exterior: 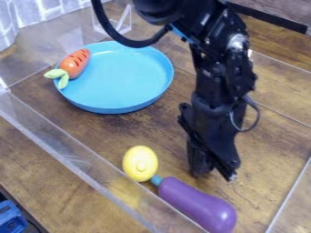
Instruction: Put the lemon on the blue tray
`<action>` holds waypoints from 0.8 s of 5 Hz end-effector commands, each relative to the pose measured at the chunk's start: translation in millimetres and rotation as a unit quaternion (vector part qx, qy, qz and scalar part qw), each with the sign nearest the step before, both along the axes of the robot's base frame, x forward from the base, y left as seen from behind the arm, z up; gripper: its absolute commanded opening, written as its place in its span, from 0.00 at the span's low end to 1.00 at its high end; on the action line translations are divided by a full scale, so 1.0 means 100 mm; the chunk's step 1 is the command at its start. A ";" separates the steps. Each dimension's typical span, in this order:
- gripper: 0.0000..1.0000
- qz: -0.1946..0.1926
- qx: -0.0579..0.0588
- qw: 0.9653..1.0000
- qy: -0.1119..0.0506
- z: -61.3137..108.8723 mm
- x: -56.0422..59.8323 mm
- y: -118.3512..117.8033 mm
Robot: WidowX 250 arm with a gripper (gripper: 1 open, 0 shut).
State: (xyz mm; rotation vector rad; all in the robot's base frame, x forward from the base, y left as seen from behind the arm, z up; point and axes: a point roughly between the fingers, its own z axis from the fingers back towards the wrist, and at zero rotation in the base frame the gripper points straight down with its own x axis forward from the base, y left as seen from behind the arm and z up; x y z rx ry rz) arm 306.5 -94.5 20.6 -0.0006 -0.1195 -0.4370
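Observation:
The lemon [140, 162] is a small yellow oval lying on the wooden table near the front. My black gripper [212, 170] points straight down just to the right of it, its tips close to the table. The fingers are shut with nothing between them, and a small gap separates them from the lemon. The blue tray [122, 84], a round sky-blue plate with a low rim, sits at the back left, well away from the lemon.
A purple eggplant [197, 204] lies right in front of the gripper, its teal stem end touching the lemon. An orange carrot [71, 64] with green leaves rests on the tray's left rim. A clear plastic wall [73, 155] runs along the front left.

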 end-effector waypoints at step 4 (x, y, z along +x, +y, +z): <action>0.00 -0.003 0.010 0.999 -0.037 0.59 0.05 0.02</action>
